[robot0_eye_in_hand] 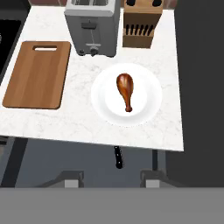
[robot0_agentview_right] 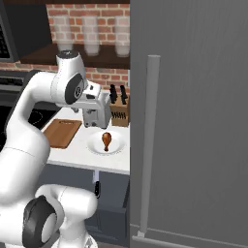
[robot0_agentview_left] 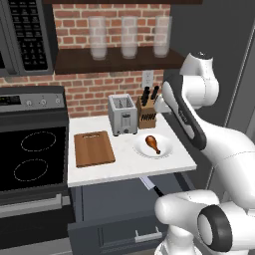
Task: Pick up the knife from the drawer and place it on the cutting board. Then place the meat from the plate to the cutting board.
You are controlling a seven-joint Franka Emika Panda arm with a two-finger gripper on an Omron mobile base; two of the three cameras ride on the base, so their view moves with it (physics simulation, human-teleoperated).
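knife (robot0_eye_in_hand: 118,157) seemingly just beyond gripper (robot0_eye_in_hand: 111,180)

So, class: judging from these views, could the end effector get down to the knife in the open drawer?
Probably yes: the drawer is pulled out, and the knife lies uncovered just below the counter edge, its handle exposed; the blade runs under the counter.

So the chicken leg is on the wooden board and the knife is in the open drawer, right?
Not quite. The chicken leg lies on the white plate, as the hand view shows; the wooden board beside it is bare. The knife is in the open drawer.
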